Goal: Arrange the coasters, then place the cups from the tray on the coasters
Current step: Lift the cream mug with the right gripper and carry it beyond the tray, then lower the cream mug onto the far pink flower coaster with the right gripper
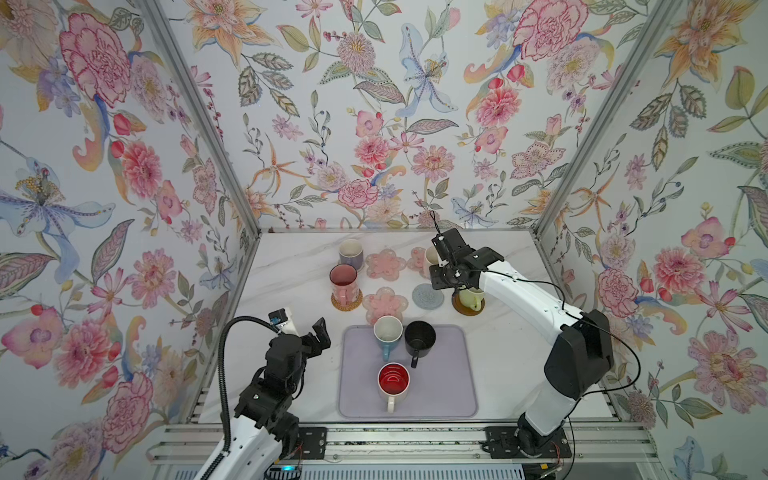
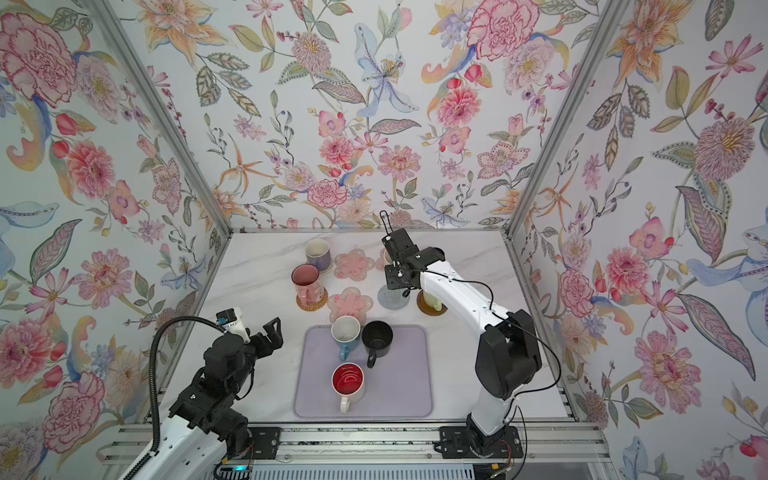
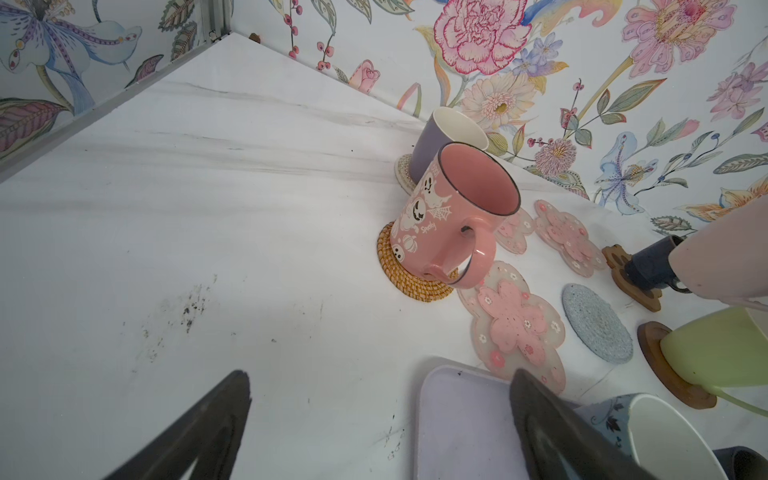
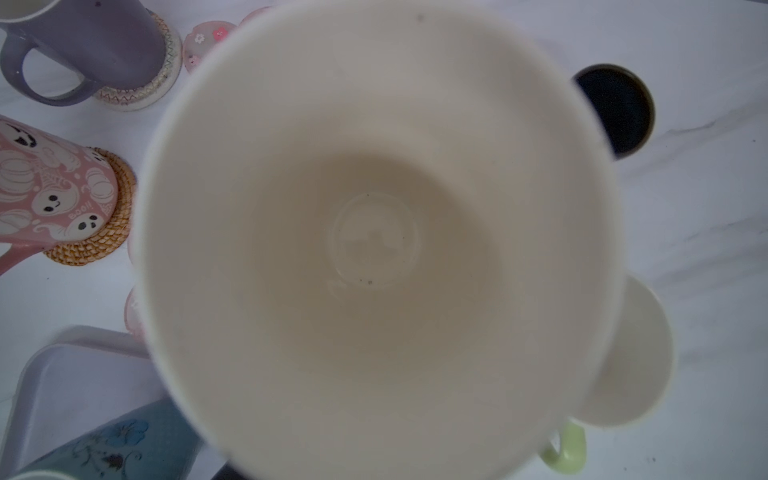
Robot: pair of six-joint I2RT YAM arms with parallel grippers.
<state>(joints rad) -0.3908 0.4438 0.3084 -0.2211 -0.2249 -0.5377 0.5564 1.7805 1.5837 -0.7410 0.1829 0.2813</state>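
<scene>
My right gripper is at the back of the table, shut on the cream cup, whose inside fills the right wrist view and hides the fingers. The cup hangs over a pink flower coaster. My left gripper is open and empty, left of the lavender tray. On the tray stand the blue cup, the black cup and the white cup with red inside. A second pink flower coaster, a third one and the grey knitted coaster lie bare.
The lavender cup stands on a beaded coaster, the pink cup on the rattan coaster, the light green cup on the wooden disc, and the navy cup on the paw coaster. Flowered walls close in three sides.
</scene>
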